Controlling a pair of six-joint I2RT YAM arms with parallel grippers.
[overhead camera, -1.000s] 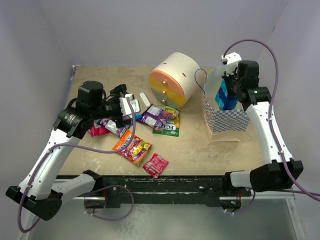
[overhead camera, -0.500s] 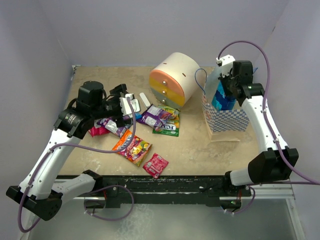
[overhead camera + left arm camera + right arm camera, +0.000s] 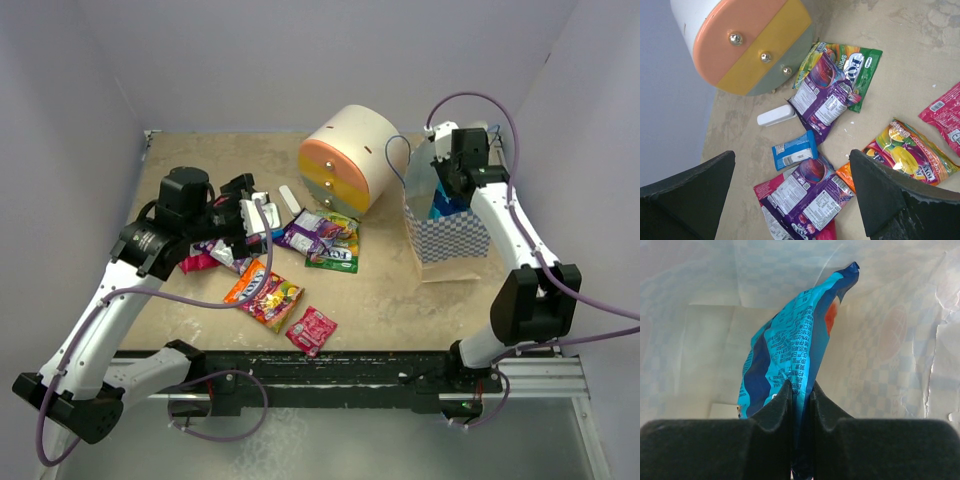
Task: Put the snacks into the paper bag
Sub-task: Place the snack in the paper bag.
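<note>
Right hand (image 3: 800, 390) pinching blue packet (image 3: 790, 340) between paper bag (image 3: 900, 340) walls; left hand (image 3: 791, 155) wide over snacks (image 3: 810, 192).

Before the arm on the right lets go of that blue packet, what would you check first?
1. The blue packet is pinched by the right gripper: ok.
2. The packet is inside the paper bag, with walls all round: ok.
3. The bag stands upright: ok.
4. The packet's lower end rests on the bag floor: cannot tell.
5. The left gripper is open above the loose snacks: ok.
</note>
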